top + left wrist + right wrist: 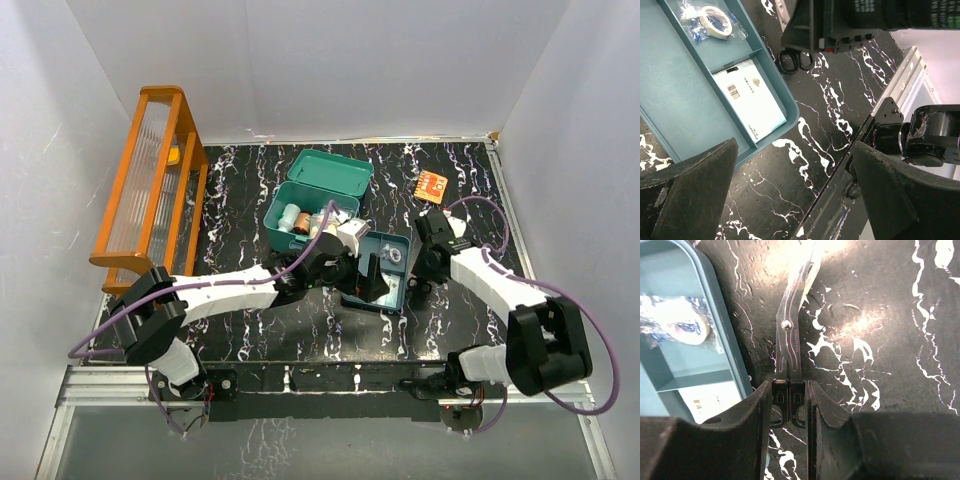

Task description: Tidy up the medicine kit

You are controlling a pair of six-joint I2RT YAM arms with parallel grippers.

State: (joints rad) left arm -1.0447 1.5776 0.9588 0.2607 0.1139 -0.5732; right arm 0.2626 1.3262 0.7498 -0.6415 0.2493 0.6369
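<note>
The medicine kit (280, 205), a teal box with its lid (330, 172) swung back, stands at the centre back and holds small bottles. Its three-compartment tray (400, 245) lies in front of it to the right. In the left wrist view the tray (670, 90) holds a bagged tape roll (715, 21) and a white packet (752, 100). My left gripper (795, 150) hangs wide open over the near part of the tray. A pair of scissors (792, 330) lies flat right of the tray. My right gripper (789, 390) pinches its black handles from both sides.
An orange wooden rack (150, 185) stands along the left wall. A small orange packet (431, 184) lies at the back right. The table's metal front rail (860, 165) runs along its near edge. The tray's rim (725, 325) is close to the left of the scissors.
</note>
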